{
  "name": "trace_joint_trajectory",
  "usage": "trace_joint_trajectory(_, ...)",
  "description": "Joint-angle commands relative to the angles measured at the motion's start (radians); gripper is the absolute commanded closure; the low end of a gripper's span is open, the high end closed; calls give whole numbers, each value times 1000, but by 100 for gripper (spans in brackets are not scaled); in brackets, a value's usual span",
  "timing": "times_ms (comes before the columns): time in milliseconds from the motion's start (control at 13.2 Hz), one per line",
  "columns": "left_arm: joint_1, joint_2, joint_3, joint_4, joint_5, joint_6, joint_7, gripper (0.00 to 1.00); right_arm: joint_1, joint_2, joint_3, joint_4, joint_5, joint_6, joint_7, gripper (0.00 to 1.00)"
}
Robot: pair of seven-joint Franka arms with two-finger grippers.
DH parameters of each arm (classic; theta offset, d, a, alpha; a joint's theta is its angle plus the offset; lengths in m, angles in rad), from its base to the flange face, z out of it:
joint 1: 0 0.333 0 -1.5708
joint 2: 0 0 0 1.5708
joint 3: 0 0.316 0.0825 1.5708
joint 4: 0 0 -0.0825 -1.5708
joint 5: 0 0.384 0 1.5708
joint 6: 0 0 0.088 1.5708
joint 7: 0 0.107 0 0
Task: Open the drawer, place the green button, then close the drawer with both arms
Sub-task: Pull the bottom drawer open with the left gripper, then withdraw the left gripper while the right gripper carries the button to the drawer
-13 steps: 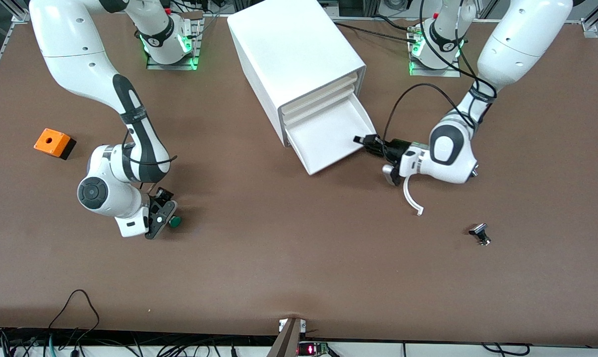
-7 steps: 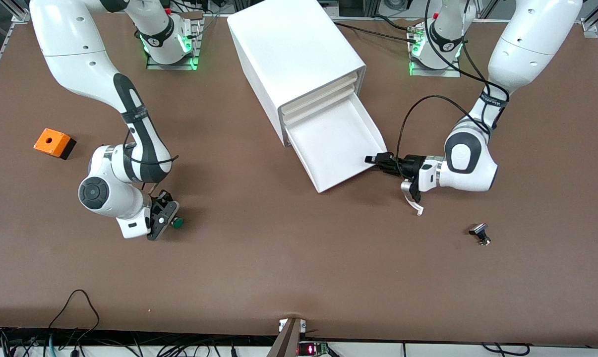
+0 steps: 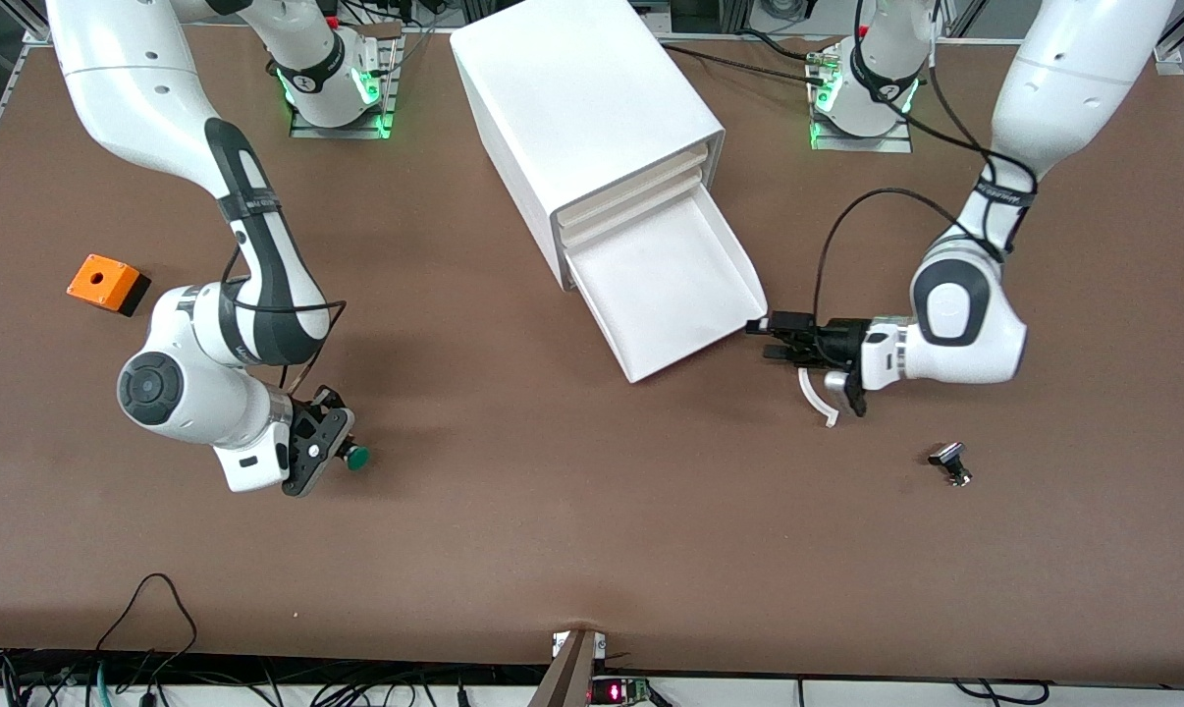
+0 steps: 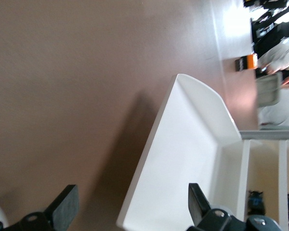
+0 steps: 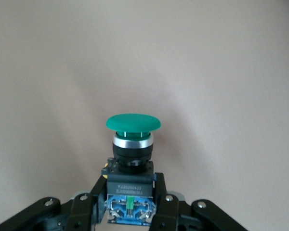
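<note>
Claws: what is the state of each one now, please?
Left claw: open, holding nothing, beside the drawer.
Right claw: closed on the button.

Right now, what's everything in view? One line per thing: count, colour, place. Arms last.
cabinet: 1, white, mid-table between the arm bases, three upper drawers shut
drawer: 1, white, lowest of the cabinet, pulled out
button: 1, green cap on dark body, toward the right arm's end, nearer the front camera than the cabinet, between the right gripper's fingers
orange cube: 1, orange with a hole, on a black base, toward the right arm's end
knob: 1, black and silver, toward the left arm's end, nearer the front camera than the drawer
table: 1, brown
right gripper: 1, black, shut on the button
left gripper: 1, black, open beside the drawer's front corner
</note>
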Motion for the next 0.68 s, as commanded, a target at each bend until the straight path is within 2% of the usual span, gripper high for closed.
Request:
trace_joint_trajectory(0,23,-128,11,71,281,39,-21,0,-2,1,70,80,18,-62,14,91)
trace_joint_trajectory(227,98,-248,34,124,346,92,-19,0,23,-7,160,99,17,-65,14,91)
trace_joint_trajectory(378,106,-340,47,132,470,64,-21,0,64,-16,197,99,5,-67,11,91)
trace_joint_trajectory(454,110,-386,53,132,490,17,-48,0,95,-18,200,99,-17,-67,10,91)
trace_joint_trajectory(605,112,-453,77,139,532,-98,-247,0,149,-22,235,100,-58,-67,10,91)
